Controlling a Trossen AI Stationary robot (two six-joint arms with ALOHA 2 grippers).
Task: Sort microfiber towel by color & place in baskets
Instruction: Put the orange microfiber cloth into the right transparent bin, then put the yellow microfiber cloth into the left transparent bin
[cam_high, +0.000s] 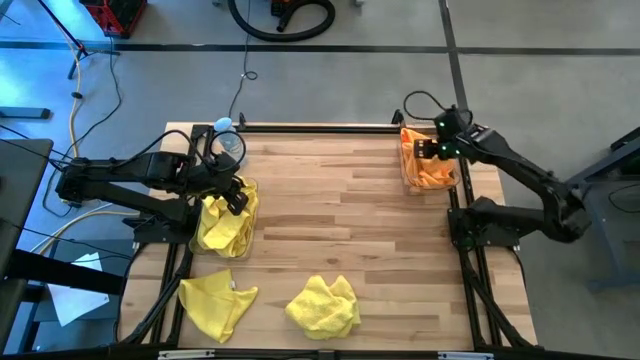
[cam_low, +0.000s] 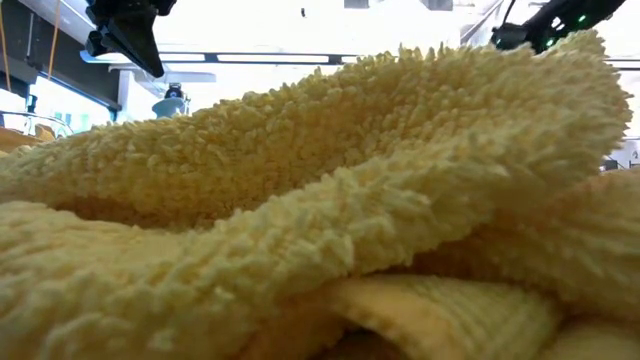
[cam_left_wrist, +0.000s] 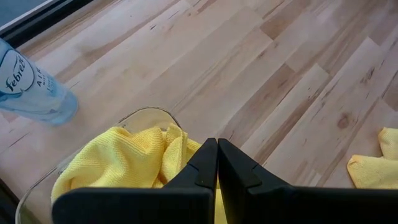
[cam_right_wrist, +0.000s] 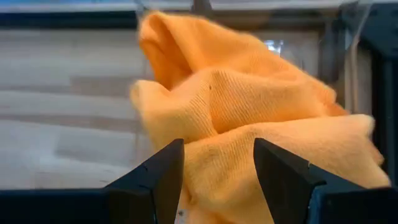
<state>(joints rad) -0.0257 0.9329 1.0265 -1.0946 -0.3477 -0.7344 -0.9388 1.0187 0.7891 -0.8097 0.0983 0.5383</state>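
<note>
The left basket (cam_high: 226, 222) at the table's left holds yellow towels (cam_left_wrist: 118, 163). My left gripper (cam_left_wrist: 217, 154) hangs shut and empty just above them; it also shows in the high view (cam_high: 236, 196). The right basket (cam_high: 432, 166) at the far right holds orange towels (cam_right_wrist: 249, 106). My right gripper (cam_right_wrist: 219, 163) is open over that pile, one finger on either side of a fold; it also shows in the high view (cam_high: 424, 148). Two more yellow towels (cam_high: 215, 302) (cam_high: 322, 305) lie crumpled on the table near its front edge; one of them fills the low view (cam_low: 320, 220). My right gripper stands open from above with the orange towels' top fold (cam_right_wrist: 217, 130) showing between its fingers; I cannot tell whether the fingers touch the cloth.
A transparent bottle with a blue cap (cam_high: 228, 142) stands just beyond the left basket; it also shows in the left wrist view (cam_left_wrist: 31, 87). Bare wooden table (cam_high: 340, 200) lies between the two baskets.
</note>
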